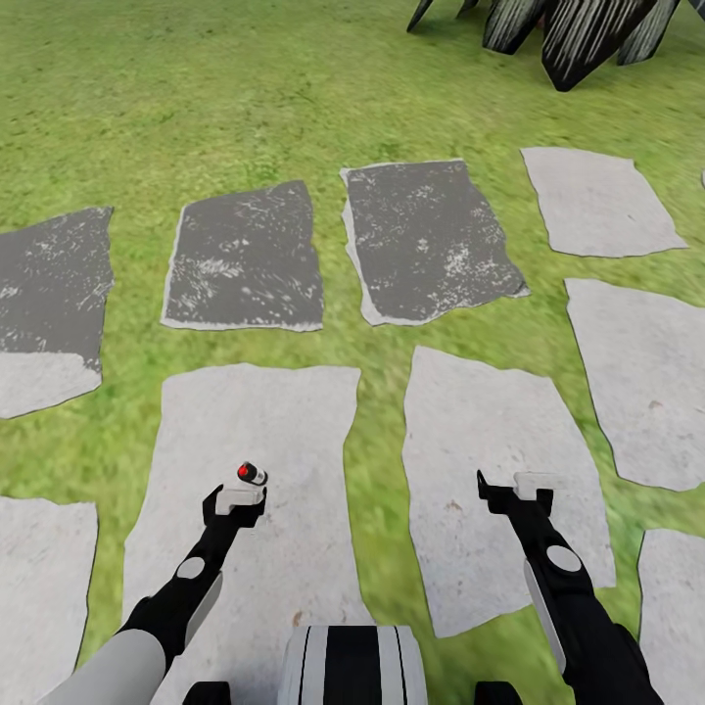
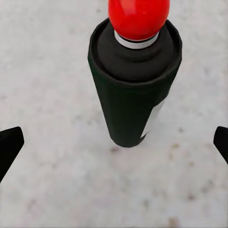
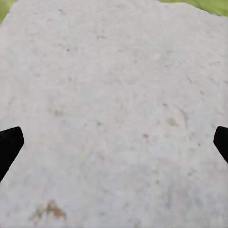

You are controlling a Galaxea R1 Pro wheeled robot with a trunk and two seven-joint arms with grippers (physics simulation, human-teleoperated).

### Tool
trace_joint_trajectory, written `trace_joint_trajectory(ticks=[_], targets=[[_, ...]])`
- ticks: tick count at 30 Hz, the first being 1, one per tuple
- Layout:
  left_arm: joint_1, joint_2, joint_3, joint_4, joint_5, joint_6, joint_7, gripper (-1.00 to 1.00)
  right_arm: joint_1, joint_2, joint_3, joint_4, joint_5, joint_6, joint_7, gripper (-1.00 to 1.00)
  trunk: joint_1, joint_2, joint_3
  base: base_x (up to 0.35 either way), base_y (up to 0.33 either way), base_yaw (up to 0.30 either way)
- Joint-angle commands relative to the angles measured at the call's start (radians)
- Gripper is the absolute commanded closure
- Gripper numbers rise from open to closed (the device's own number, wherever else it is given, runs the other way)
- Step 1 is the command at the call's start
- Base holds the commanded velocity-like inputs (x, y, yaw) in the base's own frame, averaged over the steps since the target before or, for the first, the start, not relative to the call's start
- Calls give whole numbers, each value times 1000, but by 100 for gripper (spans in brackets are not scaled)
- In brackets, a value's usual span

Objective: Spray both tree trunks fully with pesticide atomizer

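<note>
The pesticide atomizer [image 1: 253,474] is a small dark bottle with a red top, standing upright on a light grey paving stone [image 1: 284,421] of the floor. My left gripper [image 1: 235,501] hovers just short of it and is open. In the left wrist view the atomizer [image 2: 133,90] stands ahead of and between the widely spread black fingertips [image 2: 9,145], with no contact. My right gripper [image 1: 517,487] is open over the neighbouring light stone [image 1: 490,431], nothing between its fingertips [image 3: 9,142]. The trees are out of view.
Green grass [image 1: 196,88] surrounds rows of paving stones, dark grey ones [image 1: 245,255] farther ahead and light ones to the right [image 1: 597,196]. A dark striped broad-leaved plant [image 1: 578,29] stands at the far right. My base [image 1: 352,666] sits at the near edge.
</note>
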Motion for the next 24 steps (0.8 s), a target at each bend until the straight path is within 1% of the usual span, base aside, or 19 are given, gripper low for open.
trace_joint_trajectory(ticks=[1, 4, 10, 17, 24], targets=[[0, 0, 0, 0, 0, 0, 0, -100, 0, 0, 0, 0, 0, 0, 0, -100, 0, 0, 0, 8, 4, 0], [0, -2, 0, 0, 0, 0, 0, -100, 0, 0, 0, 0, 0, 0, 0, -100, 0, 0, 0, 65, 1, 0], [0, -5, 0, 0, 0, 1, 0, -100, 0, 0, 0, 0, 0, 0, 0, -100, 0, 0, 0, 194, 0, 0], [0, -5, 0, 0, 0, 0, 0, -100, 0, 0, 0, 0, 0, 0, 0, -100, 0, 0, 1, 23, 0, 0], [0, -5, 0, 0, 0, 0, 0, -100, 0, 0, 0, 0, 0, 0, 0, -100, 0, 0, 8, 1, 0, 0]])
